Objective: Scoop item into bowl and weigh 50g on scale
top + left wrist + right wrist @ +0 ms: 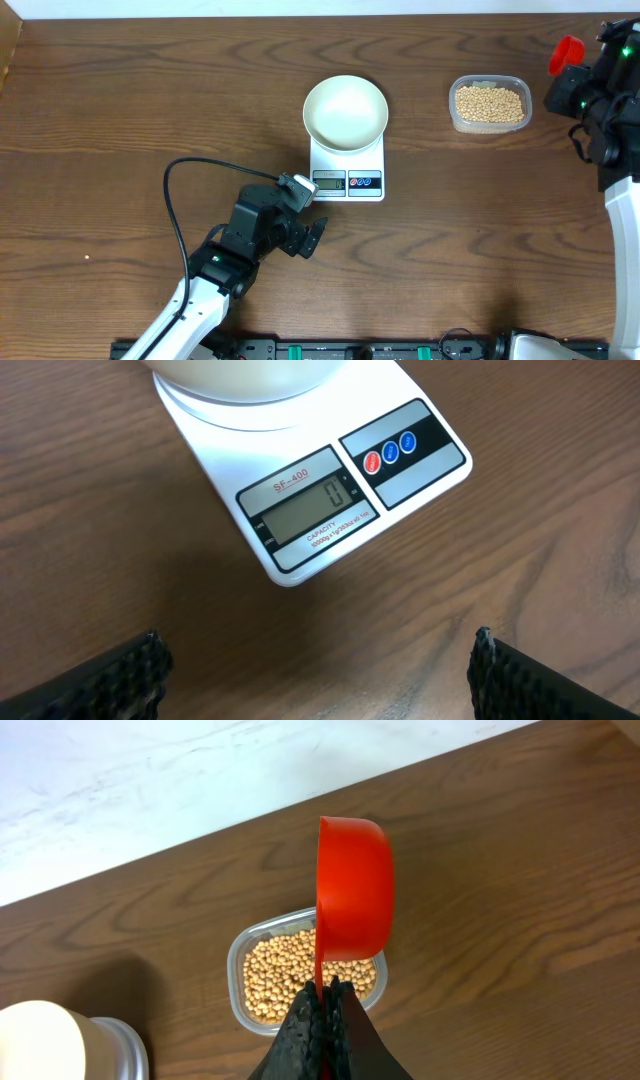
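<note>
White bowl (345, 112) sits on the scale (347, 166), display reading 0, mid surface (120, 100). Beans (489, 103) fill a tub (490, 129) near the far right corner. Right hand (322, 1015) clamps a red scoop (352, 890); left hand (318, 660) stands apart.

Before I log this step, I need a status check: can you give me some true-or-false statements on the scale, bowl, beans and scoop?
1. The bowl sits on the scale. True.
2. The scale reads 50. False: the left wrist view shows 0.
3. The right arm's fingers are shut on the red scoop. True.
4. The beans are already in the bowl. False: the bowl looks empty, and the beans lie in the clear tub.
5. The left arm's fingers clamp the scale. False: they are open and clear of it.
</note>
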Available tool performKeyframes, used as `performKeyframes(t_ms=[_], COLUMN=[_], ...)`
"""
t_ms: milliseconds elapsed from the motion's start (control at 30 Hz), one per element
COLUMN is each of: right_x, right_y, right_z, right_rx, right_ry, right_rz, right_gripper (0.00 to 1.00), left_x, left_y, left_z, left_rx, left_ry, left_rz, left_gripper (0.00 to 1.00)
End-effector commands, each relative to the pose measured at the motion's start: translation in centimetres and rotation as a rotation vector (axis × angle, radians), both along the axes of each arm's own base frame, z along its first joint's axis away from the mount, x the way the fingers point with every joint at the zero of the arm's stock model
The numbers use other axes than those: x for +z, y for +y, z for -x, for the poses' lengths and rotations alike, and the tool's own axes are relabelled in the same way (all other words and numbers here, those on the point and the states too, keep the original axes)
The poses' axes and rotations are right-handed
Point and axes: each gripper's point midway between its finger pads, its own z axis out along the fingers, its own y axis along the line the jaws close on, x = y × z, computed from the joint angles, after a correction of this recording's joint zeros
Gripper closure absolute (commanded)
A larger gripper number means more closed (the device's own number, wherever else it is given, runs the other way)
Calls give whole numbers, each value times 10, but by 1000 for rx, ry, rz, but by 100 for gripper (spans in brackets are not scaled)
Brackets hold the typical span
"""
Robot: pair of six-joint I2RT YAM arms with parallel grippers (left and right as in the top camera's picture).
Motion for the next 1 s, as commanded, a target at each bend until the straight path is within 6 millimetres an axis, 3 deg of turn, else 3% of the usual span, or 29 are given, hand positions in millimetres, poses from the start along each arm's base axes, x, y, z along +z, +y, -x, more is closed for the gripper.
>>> performKeyframes(t_ms=[0, 400, 967], right_x=[7, 6, -14], right_y=[-1, -1, 1], right_z=[-2, -1, 15], right_rx=[6, 6, 25], right_ry=[-13, -9, 98], right_rz=[16, 14, 21], right_gripper=[99, 99, 99], left_x=[-1, -1, -1], left_y=[2, 2, 2], left_z=[-2, -2, -2], left_rx=[22, 22, 22], left_ry=[6, 7, 7], left_rz=[-1, -1, -1], left_gripper=[3, 3, 3])
